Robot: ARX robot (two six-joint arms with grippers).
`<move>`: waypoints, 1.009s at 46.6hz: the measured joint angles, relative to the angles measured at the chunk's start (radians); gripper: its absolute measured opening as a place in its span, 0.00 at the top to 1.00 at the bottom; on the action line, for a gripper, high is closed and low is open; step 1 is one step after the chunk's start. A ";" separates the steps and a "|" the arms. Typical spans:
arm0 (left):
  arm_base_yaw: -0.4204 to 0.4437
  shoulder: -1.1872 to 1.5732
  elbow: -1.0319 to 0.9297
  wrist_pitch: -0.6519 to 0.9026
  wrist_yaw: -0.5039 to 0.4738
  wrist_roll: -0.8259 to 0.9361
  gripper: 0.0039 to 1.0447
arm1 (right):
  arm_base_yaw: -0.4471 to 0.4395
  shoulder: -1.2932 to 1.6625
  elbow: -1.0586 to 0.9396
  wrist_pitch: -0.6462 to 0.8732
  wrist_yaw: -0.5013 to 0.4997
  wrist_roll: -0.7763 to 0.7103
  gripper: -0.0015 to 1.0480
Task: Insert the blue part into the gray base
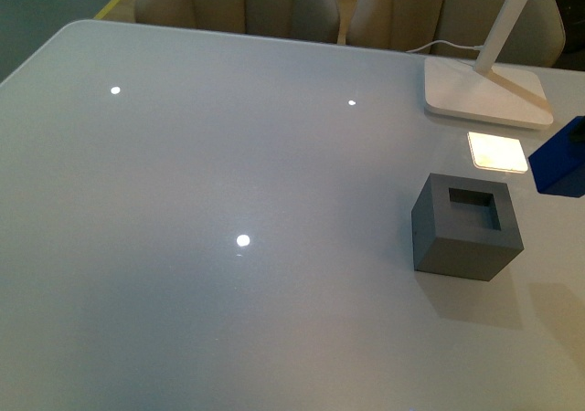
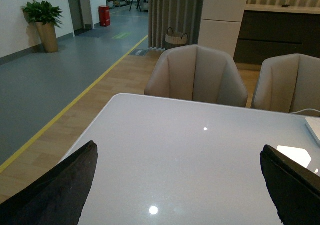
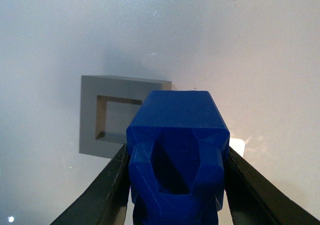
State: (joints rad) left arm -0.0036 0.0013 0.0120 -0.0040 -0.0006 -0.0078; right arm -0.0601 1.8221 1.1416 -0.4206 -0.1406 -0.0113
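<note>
The gray base, a matte cube with a square hole in its top, stands on the white table at the right. It also shows in the right wrist view, partly behind the blue part. My right gripper is shut on the blue part, with a black finger on each side, holding it in the air. In the front view the blue part shows at the right edge, above and to the right of the base. My left gripper is open and empty over bare table.
A white lamp base with its slanted arm stands at the back right, and a bright lamp reflection lies between it and the gray base. Beige chairs stand beyond the table's far edge. The white table stretches left.
</note>
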 joint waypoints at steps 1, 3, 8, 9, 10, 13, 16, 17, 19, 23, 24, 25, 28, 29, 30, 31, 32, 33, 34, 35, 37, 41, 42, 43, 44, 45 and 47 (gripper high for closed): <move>0.000 0.000 0.000 0.000 0.000 0.000 0.07 | 0.012 0.000 0.000 -0.001 0.006 0.009 0.58; 0.000 0.000 0.000 0.000 0.000 0.000 0.07 | 0.034 0.000 0.000 -0.002 0.010 0.030 0.58; 0.000 0.000 0.000 0.000 0.000 0.000 0.07 | 0.088 0.000 -0.003 -0.003 0.018 0.073 0.58; 0.000 0.000 0.000 0.000 0.000 0.000 0.07 | 0.098 0.000 -0.003 -0.002 0.022 0.080 0.58; 0.000 0.000 0.000 0.000 0.000 0.000 0.07 | 0.107 0.000 -0.003 -0.002 0.024 0.088 0.58; 0.000 0.000 0.000 0.000 0.000 0.000 0.07 | 0.132 0.003 -0.004 -0.002 0.024 0.109 0.58; 0.000 0.000 0.000 0.000 0.000 0.000 0.07 | 0.154 0.013 -0.004 -0.001 0.030 0.131 0.58; 0.000 0.000 0.000 0.000 0.000 0.000 0.07 | 0.160 0.018 -0.004 -0.001 0.032 0.136 0.58; 0.000 0.000 0.000 0.000 0.000 0.000 0.07 | 0.171 0.029 -0.004 -0.001 0.037 0.147 0.58; 0.000 0.000 0.000 0.000 0.000 0.000 0.07 | 0.184 0.055 -0.004 -0.002 0.047 0.161 0.58; 0.000 0.000 0.000 0.000 0.000 0.000 0.07 | 0.185 0.061 -0.004 -0.003 0.049 0.166 0.58; 0.000 0.000 0.000 0.000 0.000 0.000 0.07 | 0.185 0.065 -0.004 -0.005 0.051 0.170 0.58; 0.000 0.000 0.000 0.000 0.000 0.000 0.07 | 0.185 0.077 -0.004 -0.006 0.056 0.177 0.58; 0.000 0.000 0.000 0.000 0.000 0.000 0.07 | 0.185 0.081 -0.003 -0.007 0.057 0.180 0.58; 0.000 0.000 0.000 0.000 0.000 0.000 0.07 | 0.185 0.085 -0.002 -0.007 0.059 0.181 0.58; 0.000 0.000 0.000 0.000 0.000 0.000 0.07 | 0.185 0.088 0.001 -0.007 0.060 0.184 0.58; 0.000 0.000 0.000 0.000 0.000 0.000 0.07 | 0.184 0.093 0.005 -0.007 0.064 0.186 0.58; 0.000 0.000 0.000 0.000 0.000 0.000 0.07 | 0.184 0.097 0.011 -0.007 0.065 0.192 0.58; 0.000 0.000 0.000 0.000 0.000 0.000 0.07 | 0.184 0.101 0.016 -0.007 0.065 0.195 0.58; 0.000 0.000 0.000 0.000 0.000 0.000 0.07 | 0.183 0.102 0.018 -0.007 0.066 0.196 0.58; 0.000 0.000 0.000 0.000 0.000 0.000 0.07 | 0.183 0.108 0.025 -0.007 0.065 0.200 0.58; 0.000 0.000 0.000 0.000 0.000 0.000 0.07 | 0.183 0.116 0.031 -0.007 0.065 0.203 0.58; 0.000 0.000 0.000 0.000 0.000 0.000 0.07 | 0.183 0.119 0.032 -0.007 0.065 0.204 0.58; 0.000 0.000 0.000 0.000 0.000 0.000 0.07 | 0.183 0.121 0.033 -0.007 0.065 0.205 0.58; 0.000 0.000 0.000 0.000 0.000 0.000 0.07 | 0.183 0.123 0.033 -0.007 0.065 0.206 0.58; 0.000 0.000 0.000 0.000 0.000 0.000 0.07 | 0.183 0.126 0.034 -0.007 0.066 0.206 0.58; 0.000 0.000 0.000 0.000 0.000 0.000 0.07 | 0.183 0.128 0.034 -0.007 0.067 0.206 0.58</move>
State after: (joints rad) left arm -0.0036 0.0013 0.0120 -0.0040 -0.0006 -0.0078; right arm 0.1234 1.9503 1.1755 -0.4274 -0.0738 0.1947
